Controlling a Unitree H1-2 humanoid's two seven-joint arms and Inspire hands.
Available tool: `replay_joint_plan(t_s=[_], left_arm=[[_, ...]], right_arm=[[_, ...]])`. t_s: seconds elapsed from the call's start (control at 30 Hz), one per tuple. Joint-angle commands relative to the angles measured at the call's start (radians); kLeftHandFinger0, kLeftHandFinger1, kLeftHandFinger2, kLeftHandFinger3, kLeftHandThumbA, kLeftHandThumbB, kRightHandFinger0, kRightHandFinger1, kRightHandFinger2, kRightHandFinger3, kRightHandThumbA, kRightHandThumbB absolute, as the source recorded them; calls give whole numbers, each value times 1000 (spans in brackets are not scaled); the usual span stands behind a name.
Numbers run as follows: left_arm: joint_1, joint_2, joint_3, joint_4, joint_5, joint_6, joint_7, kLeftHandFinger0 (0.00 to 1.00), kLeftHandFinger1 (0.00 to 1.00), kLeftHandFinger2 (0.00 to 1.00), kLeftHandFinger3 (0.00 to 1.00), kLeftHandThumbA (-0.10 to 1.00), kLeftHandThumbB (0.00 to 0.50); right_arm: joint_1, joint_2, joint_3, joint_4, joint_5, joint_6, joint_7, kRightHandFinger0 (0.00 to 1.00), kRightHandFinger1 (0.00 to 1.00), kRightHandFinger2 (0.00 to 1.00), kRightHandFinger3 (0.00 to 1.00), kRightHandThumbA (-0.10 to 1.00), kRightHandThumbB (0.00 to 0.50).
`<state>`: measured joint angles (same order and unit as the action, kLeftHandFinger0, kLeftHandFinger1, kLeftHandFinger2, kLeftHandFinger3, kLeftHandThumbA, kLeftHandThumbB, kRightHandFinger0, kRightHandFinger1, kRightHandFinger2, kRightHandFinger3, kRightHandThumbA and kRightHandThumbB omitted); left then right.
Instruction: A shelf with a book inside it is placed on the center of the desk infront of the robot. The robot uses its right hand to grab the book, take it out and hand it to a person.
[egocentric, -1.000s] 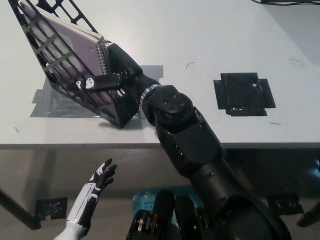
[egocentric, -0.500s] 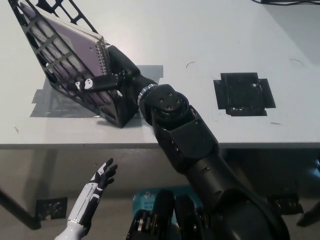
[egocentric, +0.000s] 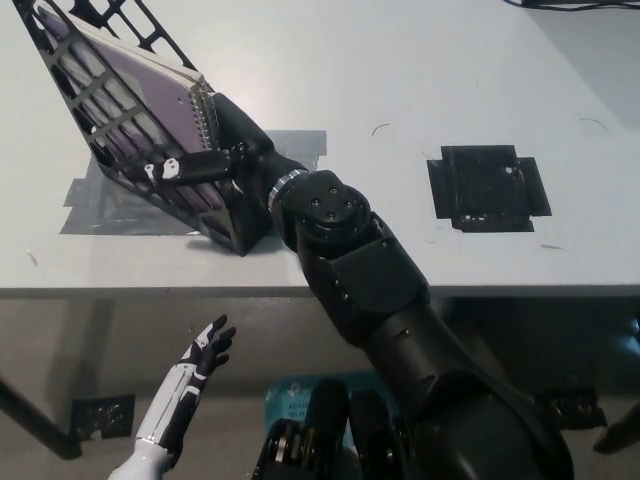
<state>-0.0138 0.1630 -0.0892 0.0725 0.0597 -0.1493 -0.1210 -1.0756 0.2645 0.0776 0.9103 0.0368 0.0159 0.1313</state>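
1. On counter (egocentric: 400, 60), upper left: black shelf (egocentric: 110, 120), tilted, book (egocentric: 150, 95) inside.
2. Right robot hand (egocentric: 205, 160) reaches into shelf, fingers closed on book's spiral edge.
3. Left robot hand (egocentric: 195, 365) below counter edge, fingers spread, empty.

shelf (egocentric: 110, 130) lattice walls hem book (egocentric: 150, 100) | desk (egocentric: 400, 80) rightward open

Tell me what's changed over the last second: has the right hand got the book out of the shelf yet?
Not yet. The right hand has pushed a little further left, into the shelf, fingers around the spiral-bound book; whether the grip is closed is unclear. The book remains inside the shelf, neither has moved. The left hand stays open below the desk edge.
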Motion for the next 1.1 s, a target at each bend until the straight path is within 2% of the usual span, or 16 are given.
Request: replay_joint_plan(t_s=[0.0, 0.03, 0.07, 0.1, 0.13, 0.2, 0.3, 0.47, 0.6, 0.7, 0.77, 0.8, 0.83, 1.0, 1.03, 1.07], left_arm=[[-15, 11, 3, -21, 8, -25, -5, 1000, 1000, 1000, 1000, 1000, 251], [-18, 10, 2, -19, 6, -27, -6, 1000, 1000, 1000, 1000, 1000, 242], [-19, 10, 2, -18, 6, -27, -6, 1000, 1000, 1000, 1000, 1000, 248], [-20, 9, 3, -18, 4, -24, -7, 1000, 1000, 1000, 1000, 1000, 247], [-20, 8, 4, -14, 1, -25, -7, 1000, 1000, 1000, 1000, 1000, 254], [-22, 12, 3, -11, 11, -31, -3, 1000, 1000, 1000, 1000, 1000, 264], [-25, 12, 2, -14, 12, -26, -5, 1000, 1000, 1000, 1000, 1000, 248], [-26, 11, 1, -20, 15, -13, -5, 1000, 1000, 1000, 1000, 1000, 264], [-26, 10, 2, -22, 10, -14, -7, 1000, 1000, 1000, 1000, 1000, 262], [-26, 13, -1, -19, 22, -22, -5, 1000, 1000, 1000, 1000, 1000, 264], [-26, 12, -1, -18, 21, -22, -3, 1000, 1000, 1000, 1000, 1000, 260], [-24, 10, 0, -17, 19, -23, -3, 1000, 1000, 1000, 1000, 1000, 262], [-24, 10, 0, -18, 17, -21, -3, 1000, 1000, 1000, 1000, 1000, 258], [-27, 9, -1, -19, 14, -25, -5, 1000, 1000, 1000, 1000, 1000, 227], [-27, 8, 0, -22, 2, -16, -11, 1000, 1000, 1000, 1000, 1000, 221], [-27, 9, 1, -23, -7, -11, -17, 1000, 1000, 1000, 1000, 1000, 222]], right_arm=[[-92, 23, -9, 13, -12, -58, -52, 141, 216, 312, 462, 1000, 130], [-91, 24, -1, 0, -29, -50, -73, 28, 43, 62, 185, 1000, 91], [-89, 27, 5, -7, -44, -53, -94, 6, 9, 12, 37, 1000, 45], [-87, 28, 5, -11, -45, -49, -99, 1, 2, 2, 7, 1000, 24], [-81, 33, -2, -26, -34, -25, -99, 0, 0, 0, 0, 1000, 0], [-80, 34, -5, -28, -31, -12, -101, 0, 0, 10, 0, 1000, 0], [-76, 30, -14, -14, -18, -36, -99, 0, 8, 23, 0, 1000, 24], [-79, 28, -28, 12, -7, -69, -113, 0, 0, 22, 0, 1000, 76], [-72, 28, -32, 9, -15, -80, -149, 0, 0, 0, 0, 1000, 59], [-64, 36, -55, -12, 10, -71, -157, 0, 0, 0, 0, 1000, 83], [-60, 43, -80, -24, 36, -73, -151, 0, 0, 0, 0, 1000, 74], [-55, 52, -110, -36, 75, -90, -139, 0, 0, 0, 0, 1000, 28], [-52, 56, -125, -51, 90, -92, -136, 0, 0, 0, 0, 1000, 18], [-39, 83, -195, -175, 159, -63, -137, 0, 0, 0, 0, 1000, 2], [-36, 91, -208, -223, 174, -43, -145, 0, 0, 0, 0, 1000, 44], [-34, 99, -220, -273, 189, -24, -154, 0, 0, 0, 0, 1000, 53]])
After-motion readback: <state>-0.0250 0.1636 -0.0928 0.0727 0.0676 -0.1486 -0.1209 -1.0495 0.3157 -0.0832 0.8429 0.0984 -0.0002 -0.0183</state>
